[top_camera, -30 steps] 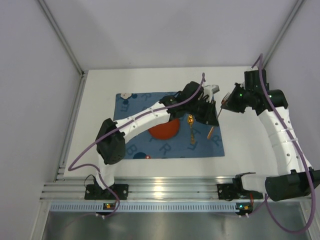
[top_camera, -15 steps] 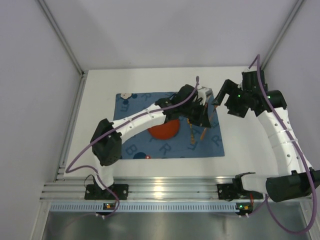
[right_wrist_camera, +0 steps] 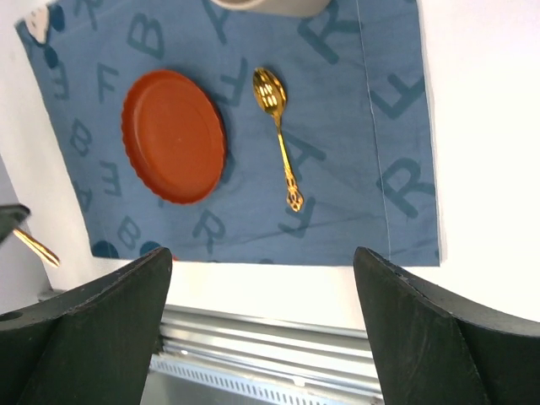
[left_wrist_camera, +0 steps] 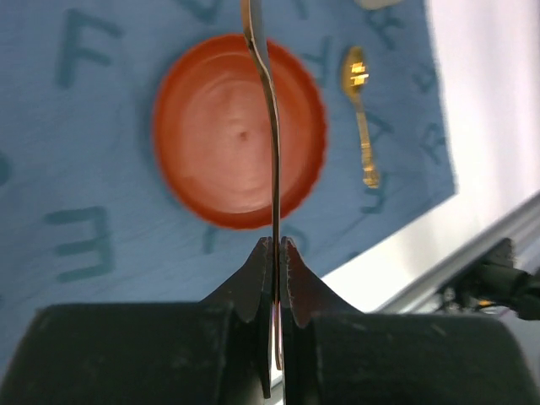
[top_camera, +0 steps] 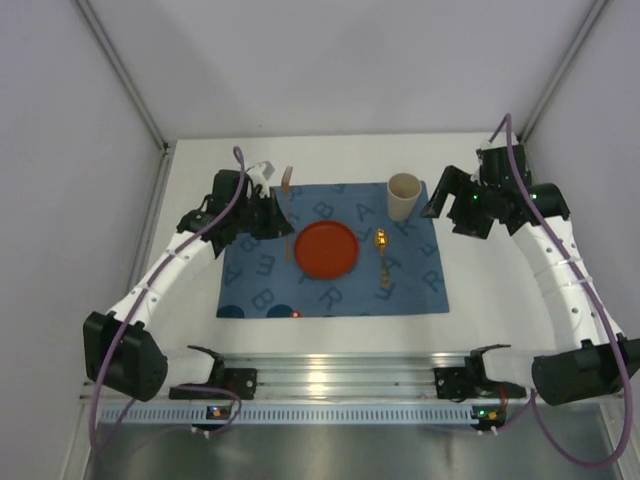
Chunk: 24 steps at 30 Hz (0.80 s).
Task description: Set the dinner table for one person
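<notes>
Left pincer (left_wrist_camera: 275, 246): clamps thin metal utensil (left_wrist_camera: 270, 126) edge-on near red plate (top_camera: 325, 248), likely to lay it alongside.
Right pincer (right_wrist_camera: 263, 257): wide, empty.

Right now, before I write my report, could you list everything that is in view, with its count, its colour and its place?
dinner table: one, white, under everything else
placemat: one, blue with printed letters, flat on the middle of the table
plate: one, orange-red, on the middle of the placemat
spoon: one, gold, on the placemat to the right of the plate, not touching it
cup: one, cream, upright at the far right corner of the placemat
thin utensil: one, gold-toned, held in the air; fork or knife cannot be told
left claw: one, black, shut on the thin utensil
right claw: one, black, open and empty, beside the cup
</notes>
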Motion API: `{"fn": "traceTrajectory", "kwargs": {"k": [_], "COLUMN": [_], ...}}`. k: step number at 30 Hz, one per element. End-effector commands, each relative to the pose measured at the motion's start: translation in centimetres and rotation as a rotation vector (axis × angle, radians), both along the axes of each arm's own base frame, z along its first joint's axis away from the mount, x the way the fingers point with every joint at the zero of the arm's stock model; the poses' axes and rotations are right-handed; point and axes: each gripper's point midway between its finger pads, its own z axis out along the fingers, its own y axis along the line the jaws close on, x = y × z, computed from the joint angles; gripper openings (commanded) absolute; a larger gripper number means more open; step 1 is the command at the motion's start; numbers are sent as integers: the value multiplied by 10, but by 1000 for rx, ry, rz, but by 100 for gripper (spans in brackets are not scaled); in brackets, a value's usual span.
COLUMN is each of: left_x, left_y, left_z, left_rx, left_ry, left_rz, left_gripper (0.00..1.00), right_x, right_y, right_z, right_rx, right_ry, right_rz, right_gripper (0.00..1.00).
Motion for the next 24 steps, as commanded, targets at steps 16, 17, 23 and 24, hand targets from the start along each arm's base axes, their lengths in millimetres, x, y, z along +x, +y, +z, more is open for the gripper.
{"fn": "traceTrajectory", "kwargs": {"k": [16, 17, 23, 24], "left_x": [13, 14, 10, 8], "left_y": [71, 71, 68, 69], "left_z": [-129, -132, -153, -156], "left_rx": [213, 212, 203, 211], "left_ry": [256, 264, 330, 342], "left_rz": [46, 47, 26, 31], "left_gripper": [0, 0, 0, 0], "right_x": [-24, -24, -26, -27], "right_y": [3, 3, 1, 1], "right_z": [-23, -24, -30, -31], "right_rx": [-28, -29, -39, -39], "right_ry": [44, 46, 54, 57], "right_rz": [116, 116, 115, 115], "right_gripper": [86, 86, 87, 86]}}
